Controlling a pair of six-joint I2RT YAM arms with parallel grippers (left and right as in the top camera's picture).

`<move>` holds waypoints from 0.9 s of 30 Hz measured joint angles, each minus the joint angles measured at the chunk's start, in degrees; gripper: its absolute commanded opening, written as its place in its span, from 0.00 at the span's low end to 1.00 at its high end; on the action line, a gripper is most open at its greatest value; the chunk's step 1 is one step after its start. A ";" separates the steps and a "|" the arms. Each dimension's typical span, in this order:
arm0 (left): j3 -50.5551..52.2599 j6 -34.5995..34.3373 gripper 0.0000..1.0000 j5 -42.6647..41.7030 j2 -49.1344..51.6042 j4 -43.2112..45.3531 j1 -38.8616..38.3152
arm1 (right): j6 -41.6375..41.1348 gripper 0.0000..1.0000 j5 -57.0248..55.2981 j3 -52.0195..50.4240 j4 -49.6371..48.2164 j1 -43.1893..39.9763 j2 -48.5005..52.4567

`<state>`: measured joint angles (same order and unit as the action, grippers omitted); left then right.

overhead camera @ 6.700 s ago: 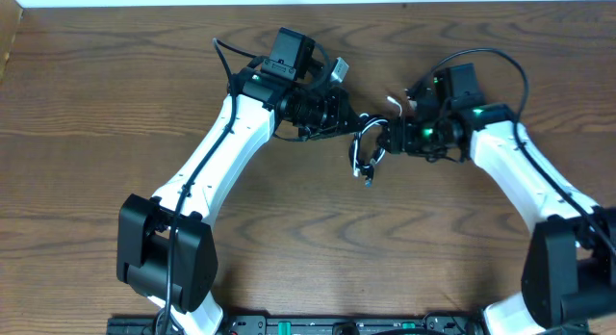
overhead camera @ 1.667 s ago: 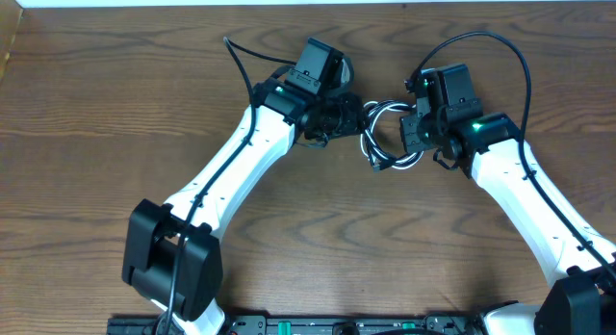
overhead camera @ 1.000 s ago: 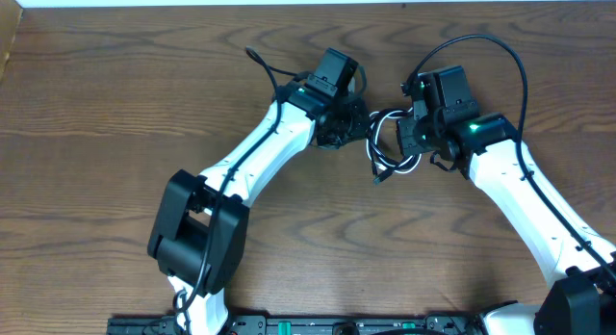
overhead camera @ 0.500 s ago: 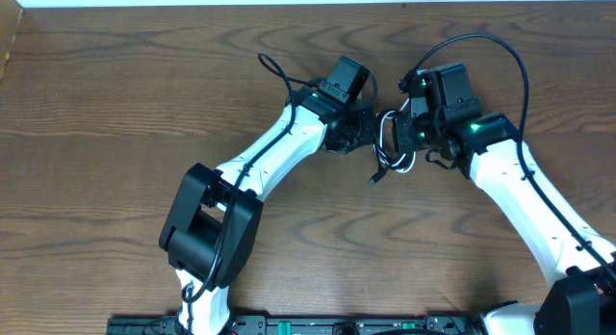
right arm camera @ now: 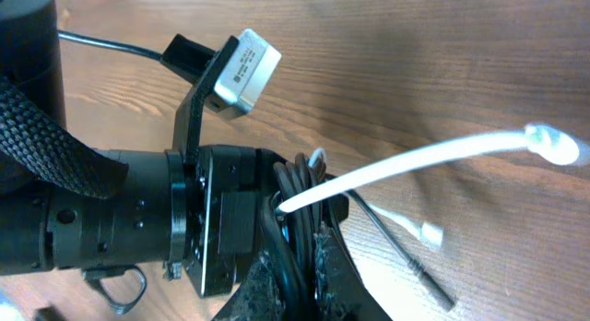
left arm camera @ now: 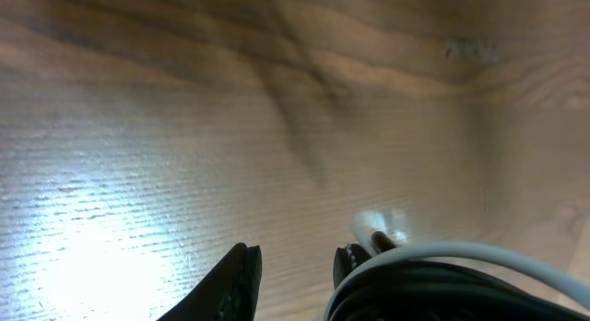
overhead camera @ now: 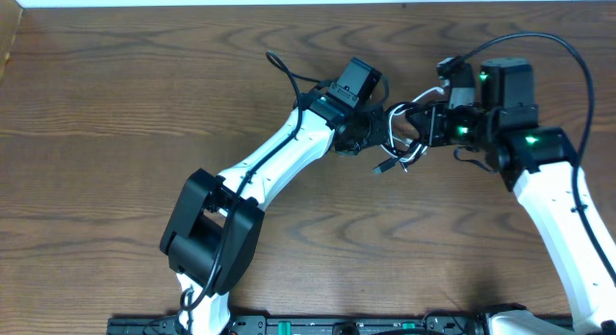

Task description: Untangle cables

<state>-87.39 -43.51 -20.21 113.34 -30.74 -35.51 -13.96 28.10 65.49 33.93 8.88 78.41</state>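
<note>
Upper centre of the overhead view, the tangled cables [overhead camera: 397, 141] sit bunched between two arms above the wooden table [overhead camera: 115, 104]. At the bottom of its wrist view, the right gripper [right arm camera: 293, 270] is clamped tight on the black cable [right arm camera: 291, 187], while the white cable [right arm camera: 415, 164] springs toward the upper right. The left gripper [left arm camera: 293, 266] stands partly apart with bare wood in the gap and the cords lower right, beside one finger. The frame edge cuts off the finger bases.

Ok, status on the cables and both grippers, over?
Right gripper shut on cables. Left gripper tips apart, grip unclear. Bundle bunched between both, tangled. Nothing blocking.
</note>
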 measured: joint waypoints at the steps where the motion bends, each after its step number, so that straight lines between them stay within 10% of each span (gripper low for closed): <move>1: -0.11 0.00 0.27 0.83 -0.11 -0.02 -0.02 | -0.33 0.01 0.70 0.00 0.39 -0.66 -0.48; 6: 0.35 0.17 0.08 7.43 0.42 -2.49 1.09 | -1.20 0.01 3.32 0.09 2.64 -4.42 -3.89; 21: 1.22 10.69 0.08 9.40 1.95 -6.29 10.40 | -1.66 0.09 3.13 0.46 7.10 -9.31 -6.23; 27: 1.27 16.26 0.41 5.73 1.95 -4.68 7.93 | -1.79 0.22 1.42 0.46 7.85 -9.33 -1.81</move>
<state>-86.13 -27.24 -14.48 115.28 -35.42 -27.57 -15.75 29.52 65.95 41.78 -0.45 76.60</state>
